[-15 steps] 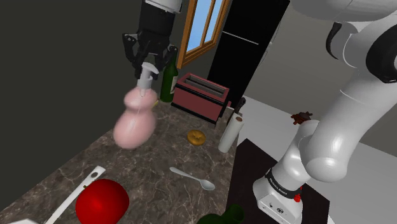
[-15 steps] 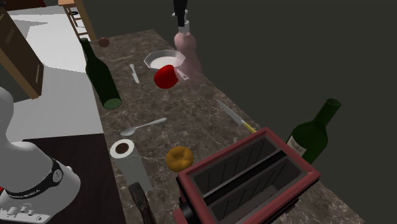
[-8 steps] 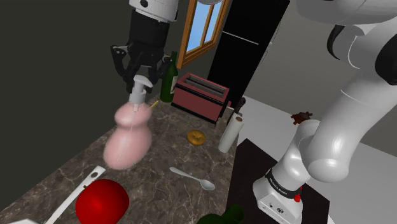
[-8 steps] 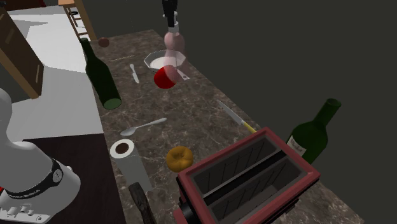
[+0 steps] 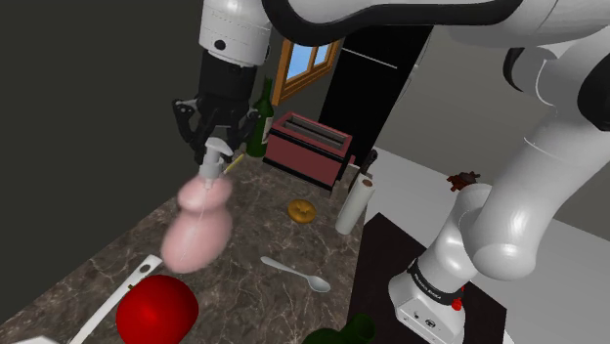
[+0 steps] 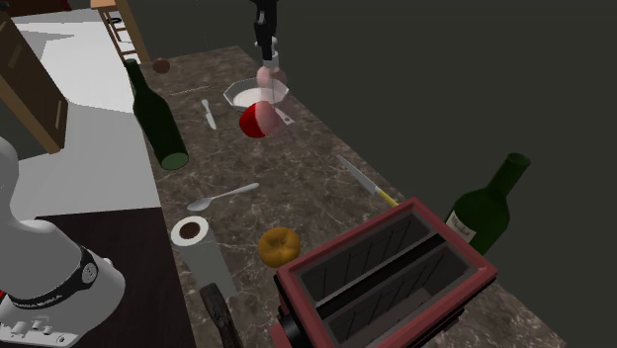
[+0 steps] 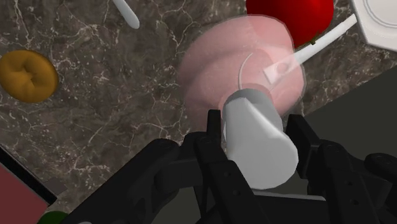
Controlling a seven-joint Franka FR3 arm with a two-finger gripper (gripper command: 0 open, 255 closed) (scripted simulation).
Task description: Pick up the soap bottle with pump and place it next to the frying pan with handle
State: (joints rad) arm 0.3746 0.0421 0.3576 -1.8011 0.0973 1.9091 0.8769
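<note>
Hanging above the stone counter (image 5: pixel 264 220), close by the white frying pan (image 6: pixel 237 94) and a red ball (image 5: pixel 156 308), the pink soap bottle (image 5: pixel 196 233) is probably needing a slow, upright lowering beside the pan; the gripper (image 5: pixel 216 145) is clamping its fingers (image 7: pixel 213 127) narrowly around the grey pump (image 7: pixel 257 140).

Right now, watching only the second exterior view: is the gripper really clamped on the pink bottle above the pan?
Observer: Yes. In the wrist view the gripper clasps the bottle's grey pump between its fingers.
Operator: What lies under the bottle?
Observer: Seen from the wrist, the pink soap bottle hangs over the white handle of the frying pan, close beside the red round object.
</note>
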